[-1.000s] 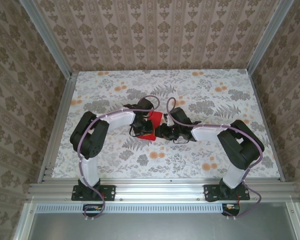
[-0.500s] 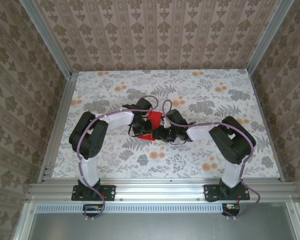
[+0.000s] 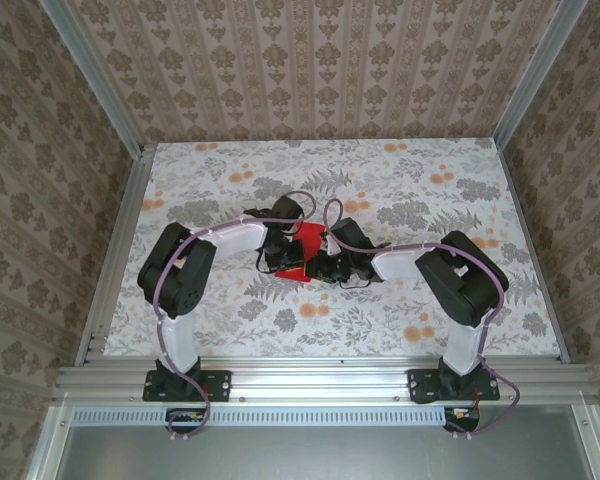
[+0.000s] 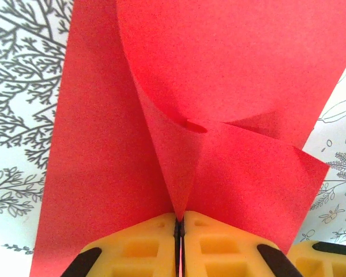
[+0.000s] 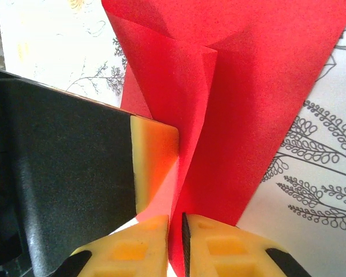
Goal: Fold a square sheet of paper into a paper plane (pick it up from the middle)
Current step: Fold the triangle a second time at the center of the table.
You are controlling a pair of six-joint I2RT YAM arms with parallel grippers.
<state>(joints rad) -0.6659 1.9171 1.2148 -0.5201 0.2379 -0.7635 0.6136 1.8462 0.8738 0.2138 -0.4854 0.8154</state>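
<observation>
You have the square sheet of paper (image 4: pixel 230 69) pinched from one side. Your left gripper (image 4: pixel 179 231) has its jaws pressed together on a raised ridge of the red paper. From that pinch the sheet fans away ahead of the fingertips in a loose cone, and its flat part lies on the table (image 4: pixel 17 115) to the left of the pads. Your right gripper (image 5: pixel 176 236) is still slightly open around a standing fold, with red paper running down between its pads, and one pad of the other gripper sits just to the left of it.

To do this step well, I would move both grippers together and avoid pulling them apart, since paper this thin will probably tear or slip. Line the edges up before you press any crease flat.

From above, your left arm (image 3: pixel 195 265) and right arm (image 3: pixel 450 275) bend with elbows outward and forearms angled inward. Their wrists meet close together over the sheet, low to the table.
</observation>
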